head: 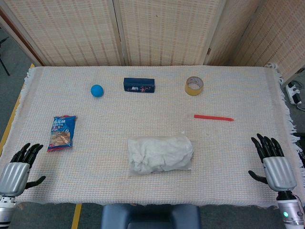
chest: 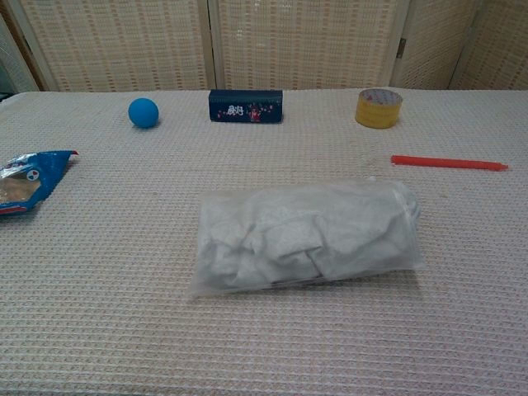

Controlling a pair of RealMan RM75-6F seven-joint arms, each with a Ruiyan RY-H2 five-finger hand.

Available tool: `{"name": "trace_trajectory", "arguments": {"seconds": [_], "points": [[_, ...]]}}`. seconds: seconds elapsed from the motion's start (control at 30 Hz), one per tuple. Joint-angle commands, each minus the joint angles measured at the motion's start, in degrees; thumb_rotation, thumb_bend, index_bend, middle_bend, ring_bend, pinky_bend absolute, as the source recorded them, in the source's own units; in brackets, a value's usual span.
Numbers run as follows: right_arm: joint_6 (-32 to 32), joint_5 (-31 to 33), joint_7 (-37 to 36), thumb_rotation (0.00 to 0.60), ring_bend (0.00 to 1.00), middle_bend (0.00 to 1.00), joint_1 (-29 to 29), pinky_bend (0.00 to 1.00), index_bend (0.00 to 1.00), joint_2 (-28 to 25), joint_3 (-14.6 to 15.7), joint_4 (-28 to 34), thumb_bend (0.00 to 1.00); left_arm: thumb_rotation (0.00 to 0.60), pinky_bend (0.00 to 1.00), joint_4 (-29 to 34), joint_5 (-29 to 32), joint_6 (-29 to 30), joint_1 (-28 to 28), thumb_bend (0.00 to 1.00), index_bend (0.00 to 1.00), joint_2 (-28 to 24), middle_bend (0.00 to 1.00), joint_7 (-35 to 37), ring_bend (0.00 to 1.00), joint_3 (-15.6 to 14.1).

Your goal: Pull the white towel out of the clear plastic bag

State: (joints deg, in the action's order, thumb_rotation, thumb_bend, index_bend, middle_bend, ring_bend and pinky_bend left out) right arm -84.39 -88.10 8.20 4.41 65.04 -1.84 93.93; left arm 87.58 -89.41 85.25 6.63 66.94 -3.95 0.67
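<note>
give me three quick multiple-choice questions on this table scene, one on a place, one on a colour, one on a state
1. Where is the snack packet?
A. near the left hand
B. beside the tape roll
C. on top of the bag

2. What colour is the ball?
A. red
B. blue
C. yellow

3. What is the state of the towel?
A. spread flat on the table
B. held in the right hand
C. crumpled inside the bag

Answers:
1 A: the snack packet lies just ahead of the left hand, far from the tape roll.
2 B: the ball is blue.
3 C: the towel sits bunched inside the bag, and the right hand rests open, apart from it.
</note>
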Motion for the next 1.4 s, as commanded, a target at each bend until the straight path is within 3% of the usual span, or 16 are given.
{"name": "trace_trajectory", "arguments": {"seconds": [0.03, 0.33, 0.47, 0.57, 0.67, 0.73, 0.83, 0.9, 1.2, 1.4], "points": [[0.0, -0.1, -0.1, 0.6, 0.0, 0.0, 0.0, 0.0, 0.0, -0.1, 0.1, 0.0, 0.05, 0.6, 0.23, 0.2, -0.1, 0.1, -0.1, 0.15, 0.13, 0.1, 0.16, -0.2, 0.07, -0.1], [-1.7, -1.0, -1.0, 0.6, 0.0, 0.0, -1.0, 0.0, 0.0, -1.2, 0.4, 0.4, 0.05, 0.6, 0.24, 0.8, -4.4, 0.3, 0.4, 0.15, 0.15, 0.3, 0.17, 1.3, 0.07, -1.9], [-1.9, -0.5, -0.8, 0.6, 0.0, 0.0, -1.3, 0.0, 0.0, -1.2, 0.2, 0.4, 0.05, 0.6, 0.33, -0.6, -9.5, 1.4, 1.0, 0.15, 0.19, 2.3, 0.27, 4.0, 0.13, -3.8], [-1.6, -0.2, 0.0, 0.6, 0.0, 0.0, -1.1, 0.0, 0.0, -0.7, 0.1, 0.2, 0.05, 0.6, 0.48, -3.6, -14.7, 1.7, 1.8, 0.15, 0.24, 5.7, 0.41, 6.1, 0.28, -6.1], [-1.0, 0.0, 1.3, 0.6, 0.0, 0.0, -0.7, 0.0, 0.0, 0.1, -0.1, -0.2, 0.05, 0.6, 0.69, -7.2, -19.3, 2.8, 2.5, 0.15, 0.3, 9.9, 0.63, 8.1, 0.52, -7.9], [-0.5, 0.4, 2.1, 0.6, 0.0, 0.0, -0.5, 0.0, 0.0, 0.7, -0.2, -0.3, 0.05, 0.6, 0.84, -9.9, -21.7, 4.2, 2.8, 0.15, 0.38, 13.0, 0.84, 9.8, 0.73, -8.5], [0.2, 0.8, 3.8, 0.6, 0.0, 0.0, -0.2, 0.0, 0.0, 1.5, -0.2, -0.5, 0.05, 0.6, 0.98, -15.2, -24.4, 6.3, 3.3, 0.15, 0.47, 18.5, 0.99, 11.9, 0.93, -8.9], [0.5, 1.1, 4.6, 0.6, 0.0, 0.0, -0.1, 0.0, 0.0, 1.9, -0.2, -0.5, 0.05, 0.6, 1.0, -18.2, -24.7, 6.2, 3.7, 0.15, 0.51, 21.8, 1.0, 12.9, 0.99, -9.0], [1.5, 2.6, 6.6, 0.6, 0.0, 0.0, 0.2, 0.0, 0.0, 2.7, -0.5, -0.8, 0.05, 0.6, 1.0, -25.5, -23.4, 4.0, 6.4, 0.26, 0.53, 32.1, 1.0, 13.0, 1.0, -7.3], [2.2, 3.7, 7.2, 0.6, 0.0, 0.0, 0.5, 0.0, 0.0, 2.9, -0.8, -0.9, 0.05, 0.6, 1.0, -27.2, -22.5, 2.9, 8.2, 0.32, 0.46, 35.1, 1.0, 12.6, 1.0, -6.5]]}}
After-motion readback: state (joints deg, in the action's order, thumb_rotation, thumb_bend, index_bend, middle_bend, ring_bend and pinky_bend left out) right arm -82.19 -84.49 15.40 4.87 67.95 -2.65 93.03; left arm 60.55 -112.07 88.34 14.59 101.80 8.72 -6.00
